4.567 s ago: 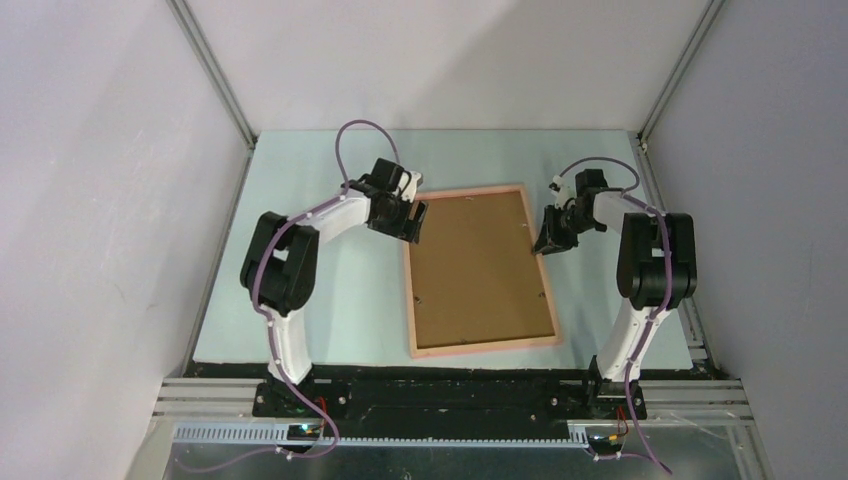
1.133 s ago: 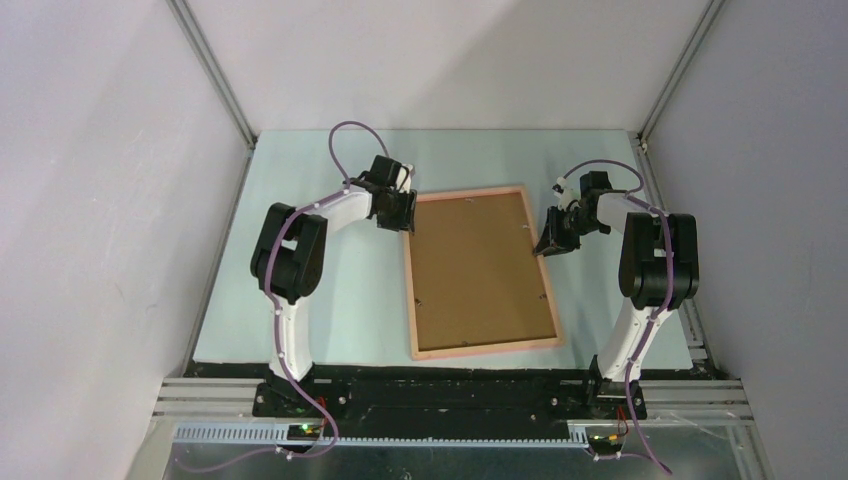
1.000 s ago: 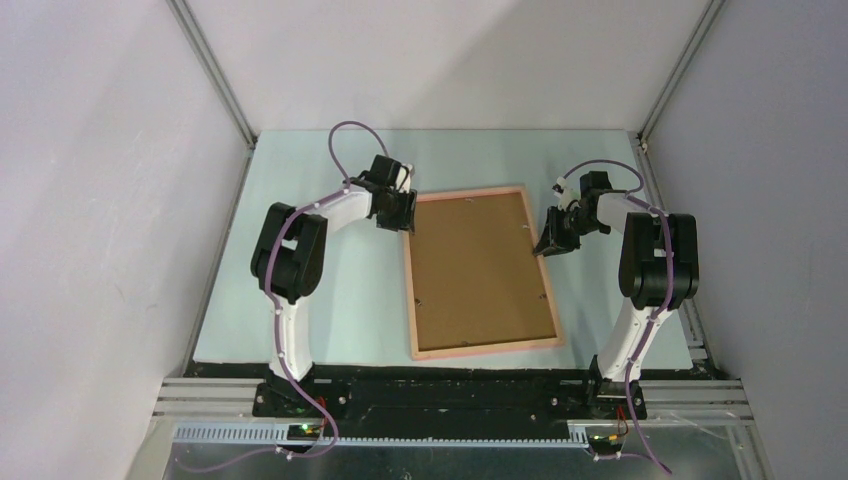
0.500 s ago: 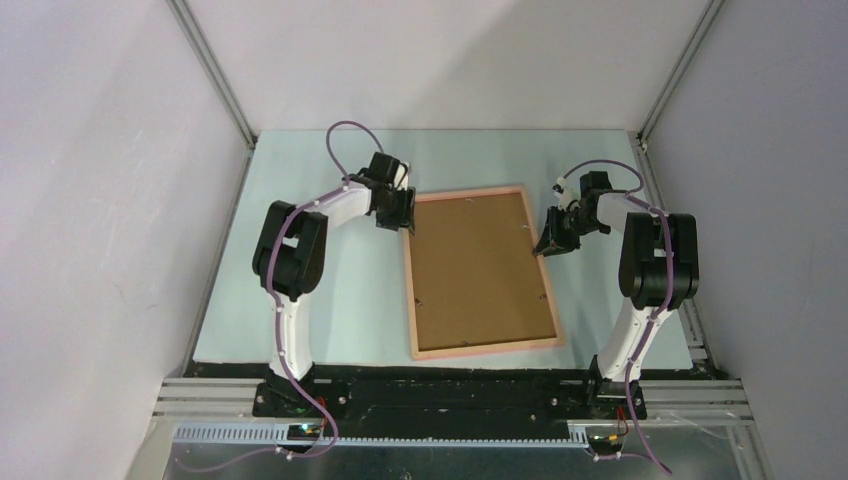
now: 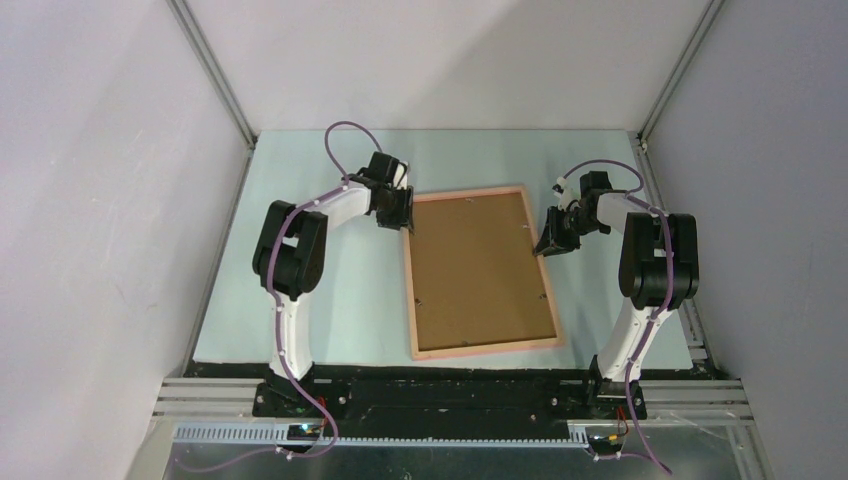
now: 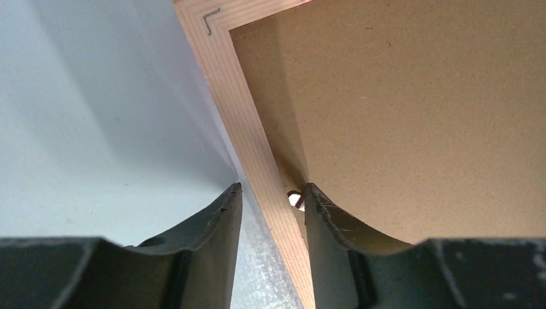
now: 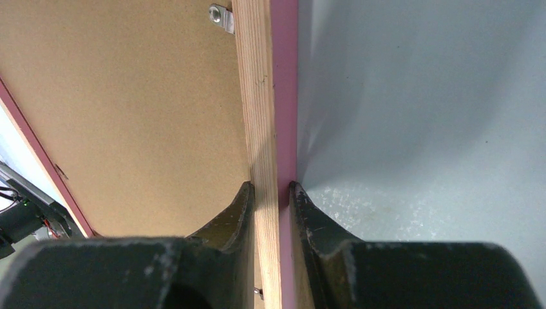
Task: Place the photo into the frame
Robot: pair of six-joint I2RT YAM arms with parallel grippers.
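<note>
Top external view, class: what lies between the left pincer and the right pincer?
The frame, flat with its brown backing board up, fills that stretch in the top external view; the left pincer and right pincer each straddle a rail.

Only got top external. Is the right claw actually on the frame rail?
Observer: Yes. Right wrist view shows the right claw shut on the frame rail, a finger each side.
Operator: And the left?
Observer: Open. The left claw straddles its rail; table shows between the outer finger and the wood.
Operator: Tabs?
Observer: One metal tab lies over the board edge, ahead of the right claw.
</note>
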